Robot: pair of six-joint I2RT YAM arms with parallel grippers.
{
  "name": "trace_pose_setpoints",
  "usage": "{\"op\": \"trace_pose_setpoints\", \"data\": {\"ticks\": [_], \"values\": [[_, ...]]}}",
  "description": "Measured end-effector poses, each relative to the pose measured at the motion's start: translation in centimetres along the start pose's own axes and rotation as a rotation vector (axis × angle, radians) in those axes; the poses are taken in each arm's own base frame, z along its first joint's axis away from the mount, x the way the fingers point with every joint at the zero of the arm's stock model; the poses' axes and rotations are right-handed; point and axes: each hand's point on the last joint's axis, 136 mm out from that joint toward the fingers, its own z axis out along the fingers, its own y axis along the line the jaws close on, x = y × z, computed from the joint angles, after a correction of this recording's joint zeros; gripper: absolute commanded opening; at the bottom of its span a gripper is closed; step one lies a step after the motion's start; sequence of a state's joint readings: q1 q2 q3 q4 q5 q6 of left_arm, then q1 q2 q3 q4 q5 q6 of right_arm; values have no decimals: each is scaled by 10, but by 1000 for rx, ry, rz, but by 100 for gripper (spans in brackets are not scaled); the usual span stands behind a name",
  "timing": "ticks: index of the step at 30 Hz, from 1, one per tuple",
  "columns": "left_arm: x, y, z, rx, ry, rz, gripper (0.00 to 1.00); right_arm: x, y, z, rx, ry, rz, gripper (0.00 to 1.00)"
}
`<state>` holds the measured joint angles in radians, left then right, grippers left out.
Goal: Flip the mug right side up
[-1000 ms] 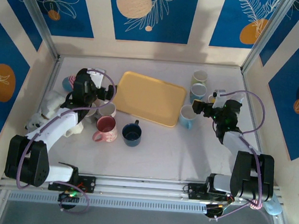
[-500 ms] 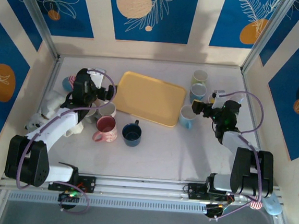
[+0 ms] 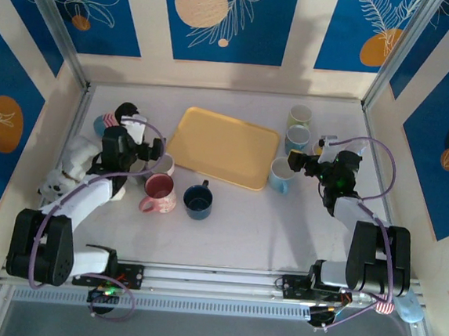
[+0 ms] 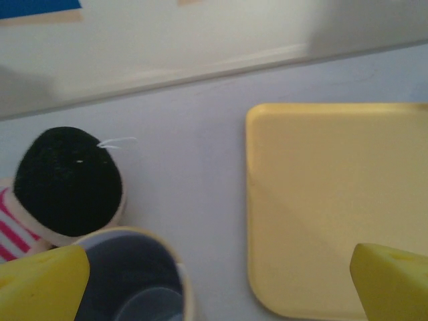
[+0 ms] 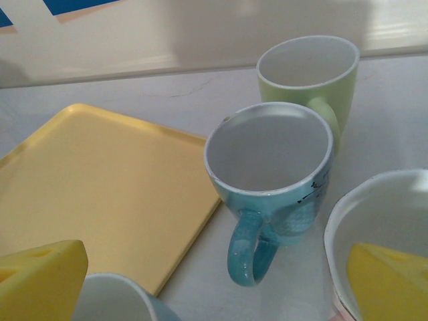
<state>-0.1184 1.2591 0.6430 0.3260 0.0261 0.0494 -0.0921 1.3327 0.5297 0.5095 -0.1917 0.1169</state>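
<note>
A pale table [image 3: 281,236] is sitting inside walls [image 3: 222,18] patterned in blue and cream, carrying a yellow tray [image 3: 222,147] with mugs clustering on either side of it. The left claw [image 3: 152,149] is hovering by the tray's left edge, its yellow fingers [image 4: 40,284] standing wide apart and gripping nothing. Just beneath it a cream mug [image 4: 137,281] is standing mouth up, grey-blue inside, close against a pink-striped soft toy with a black top. That striped one is lying down. A pink mug [image 3: 159,191] and a dark blue mug [image 3: 198,201] are sitting nearer the arms. The right claw [image 3: 297,163] is hanging spread open and empty over the right-hand group, where a teal mug [image 5: 267,150] and a green mug [image 5: 307,67] are standing upright beyond its fingertips.
</note>
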Motion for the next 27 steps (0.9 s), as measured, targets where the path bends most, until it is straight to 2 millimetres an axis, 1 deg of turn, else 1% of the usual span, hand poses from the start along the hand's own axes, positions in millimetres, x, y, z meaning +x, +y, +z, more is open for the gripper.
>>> {"op": "trace_pose_setpoints", "data": {"ticks": [4,6,14,27], "values": [[16,21,-2,-46,7,-15,100,0,0,0,0,0,0,99],[24,26,-2,-60,19,-23,100,0,0,0,0,0,0,99],[47,25,6,-47,40,-28,100,0,0,0,-4,0,0,99],[44,27,13,-58,-55,-18,100,0,0,0,-7,-3,1,99]]}}
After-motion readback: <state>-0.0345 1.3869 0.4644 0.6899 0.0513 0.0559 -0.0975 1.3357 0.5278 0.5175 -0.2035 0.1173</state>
